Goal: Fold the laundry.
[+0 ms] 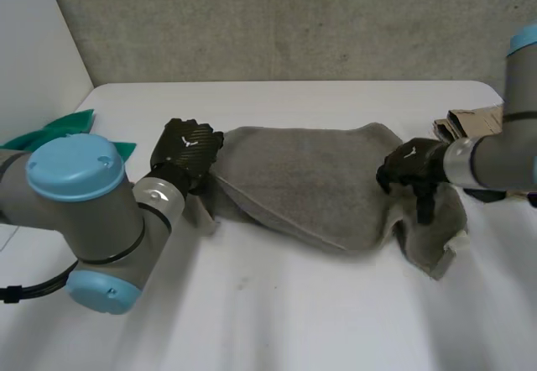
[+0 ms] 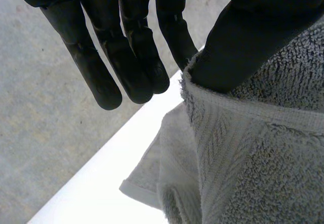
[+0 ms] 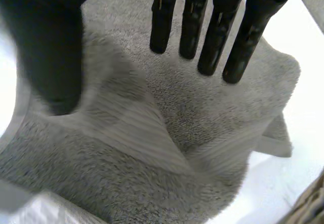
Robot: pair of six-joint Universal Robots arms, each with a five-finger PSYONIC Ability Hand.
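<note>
Closest to the head camera is the left arm, its blue-capped joint over the near left of the white surface. The left hand is at the left end of the grey towel, which lies rumpled across the middle of the surface, running left to right. From the left wrist I see the fingers straight and loosely spread, all but the forefinger clear of the cloth. The thumb sits against the towel's hem, which drapes over it. The right hand is over the towel's right end, where the cloth bunches and a corner points toward the near side. Its wrist view shows me the fingers straight and spread above the pile, with the thumb tip at the woven band and no pinch there. A green cloth lies far left, well apart from the towel. A tan woven thing sits far right.
</note>
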